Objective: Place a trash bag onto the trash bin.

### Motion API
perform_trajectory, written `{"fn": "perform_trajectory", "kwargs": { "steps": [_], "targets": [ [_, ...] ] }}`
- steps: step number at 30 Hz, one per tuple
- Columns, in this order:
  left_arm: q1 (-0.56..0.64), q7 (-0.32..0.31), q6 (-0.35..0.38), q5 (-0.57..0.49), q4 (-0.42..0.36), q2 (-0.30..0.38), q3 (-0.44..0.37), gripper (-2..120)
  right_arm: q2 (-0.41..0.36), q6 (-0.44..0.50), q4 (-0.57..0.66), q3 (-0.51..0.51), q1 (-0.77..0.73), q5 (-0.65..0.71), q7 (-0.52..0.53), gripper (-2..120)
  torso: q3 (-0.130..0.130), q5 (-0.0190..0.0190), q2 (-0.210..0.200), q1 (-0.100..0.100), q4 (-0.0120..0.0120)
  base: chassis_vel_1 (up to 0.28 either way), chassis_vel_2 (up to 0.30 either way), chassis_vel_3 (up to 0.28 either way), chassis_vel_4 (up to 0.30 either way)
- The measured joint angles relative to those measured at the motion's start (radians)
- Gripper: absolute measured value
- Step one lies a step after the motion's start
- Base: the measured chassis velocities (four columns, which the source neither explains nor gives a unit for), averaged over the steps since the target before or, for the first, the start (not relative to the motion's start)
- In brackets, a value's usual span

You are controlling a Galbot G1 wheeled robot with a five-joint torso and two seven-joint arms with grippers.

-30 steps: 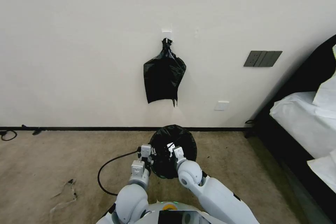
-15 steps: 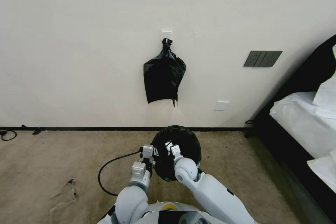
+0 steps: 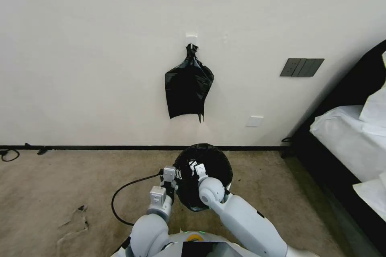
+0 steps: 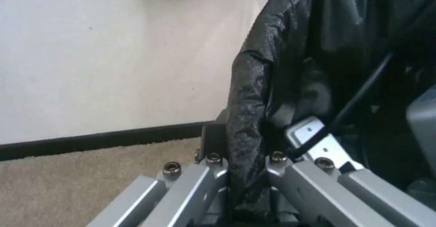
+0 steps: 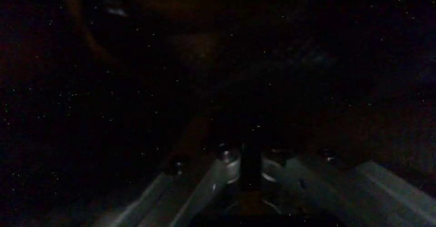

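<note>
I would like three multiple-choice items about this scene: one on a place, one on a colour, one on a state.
1. The knotted flat black bag bunch hangs: A on the wall hook; B on a chair; C on a door.
2. The carpet is: A blue; B beige; C red.
3. The left gripper is: A open; B shut on the crinkled glossy black trash bag; C shut on a cable.

Answers: 1 A, its neck hangs from the hook. 2 B, the floor looks tan. 3 B, the left wrist view shows plastic pinched between the fingers.
</note>
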Motion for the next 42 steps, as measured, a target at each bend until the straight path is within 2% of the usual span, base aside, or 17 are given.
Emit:
{"fn": "perform_trajectory", "kwargs": {
  "steps": [7,12,20,21,25,26,30,31,34,35,39,40,42],
  "targets": [
    [-0.003,-0.009,0.004,-0.033,0.009,-0.003,-0.006,1,-0.023,0.000,0.037,0.007,-0.016,0.013,-0.001,0,0.000,0.0000,0.000,0.000,0.0000,0.000,0.000,0.000,0.000],
    [-0.027,-0.041,0.037,-0.103,0.025,-0.007,-0.023,1,-0.076,0.000,0.129,0.023,-0.042,0.048,-0.012,0,0.000,0.0001,0.000,0.000,0.0000,0.000,0.000,0.000,0.000],
    [-0.069,-0.104,0.095,-0.286,0.057,-0.020,-0.060,1,-0.183,0.000,0.370,0.083,-0.137,0.069,-0.074,0,0.000,0.0000,0.000,0.000,-0.0001,0.000,0.000,0.000,0.000],
    [-0.069,-0.104,0.095,-0.286,0.057,-0.020,-0.060,1,-0.183,0.000,0.370,0.083,-0.137,0.069,-0.074,0,0.000,0.0000,0.000,0.000,-0.0001,0.000,0.000,0.000,0.000],
    [-0.095,-0.165,0.129,-0.430,0.075,-0.036,-0.091,1,-0.225,0.000,0.491,0.129,-0.187,0.069,-0.110,3,0.000,0.0001,0.000,0.000,-0.0001,0.000,0.000,0.000,0.000],
    [-0.095,-0.165,0.129,-0.430,0.075,-0.036,-0.091,1,-0.225,0.000,0.491,0.129,-0.187,0.069,-0.110,3,0.000,0.0001,0.000,0.000,-0.0001,0.000,0.000,0.000,0.000],
    [-0.108,-0.230,0.146,-0.555,0.099,-0.042,-0.137,1,-0.241,0.039,0.579,0.217,-0.259,0.012,-0.145,21,0.000,0.0001,0.000,0.000,0.0001,0.000,0.000,0.000,0.000],
    [-0.108,-0.230,0.146,-0.555,0.099,-0.042,-0.137,1,-0.241,0.039,0.579,0.217,-0.259,0.012,-0.145,21,0.000,0.0001,0.000,0.000,0.0001,0.000,0.000,0.000,0.000],
    [-0.113,-0.278,0.154,-0.635,0.114,-0.050,-0.169,1,-0.233,0.097,0.644,0.304,-0.360,-0.075,-0.186,34,0.000,0.0000,0.000,0.000,-0.0002,0.000,0.000,0.000,0.000],
    [-0.113,-0.278,0.154,-0.635,0.114,-0.050,-0.169,1,-0.233,0.097,0.644,0.304,-0.360,-0.075,-0.186,34,0.000,0.0000,0.000,0.000,-0.0002,0.000,0.000,0.000,0.000],
    [-0.112,-0.304,0.158,-0.706,0.130,-0.058,-0.193,1,-0.198,0.145,0.703,0.392,-0.500,-0.169,-0.220,52,0.000,-0.0002,0.000,0.000,-0.0002,0.000,0.000,0.000,0.000],
    [-0.112,-0.304,0.158,-0.706,0.130,-0.058,-0.193,1,-0.198,0.145,0.703,0.392,-0.500,-0.169,-0.220,52,0.000,-0.0002,0.000,0.000,-0.0002,0.000,0.000,0.000,0.000],
    [-0.111,-0.308,0.158,-0.717,0.141,-0.061,-0.201,1,-0.186,0.153,0.707,0.414,-0.537,-0.189,-0.227,62,0.000,0.0000,0.000,0.000,-0.0001,0.000,0.000,0.000,0.000]
  ]
}}
